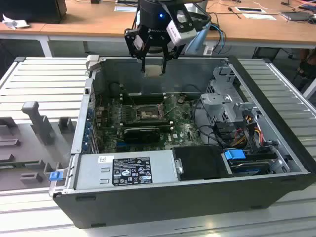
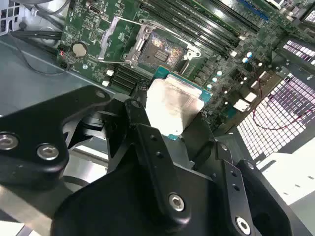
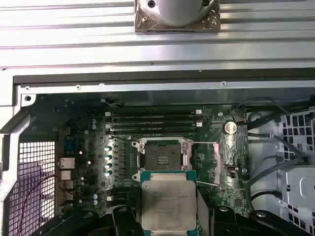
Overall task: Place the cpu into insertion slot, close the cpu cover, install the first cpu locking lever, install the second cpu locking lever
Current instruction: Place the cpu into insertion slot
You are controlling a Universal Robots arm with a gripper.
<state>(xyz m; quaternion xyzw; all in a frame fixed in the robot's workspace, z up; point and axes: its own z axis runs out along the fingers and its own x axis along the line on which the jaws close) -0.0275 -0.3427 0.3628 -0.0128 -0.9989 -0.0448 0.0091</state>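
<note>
Metal case open, with green board and bare black socket inside. High above, well apart from the socket, hand clenched on the chip by its edges. Best brought down level, square to the socket, corners matched, no pressing.

Your gripper holds the cpu above the far side of the case; the insertion slot lies nearer, on the board inside.

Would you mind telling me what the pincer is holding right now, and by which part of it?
The pincer holds the cpu, gripped by two opposite side edges, with its silver-grey top left uncovered.
</note>
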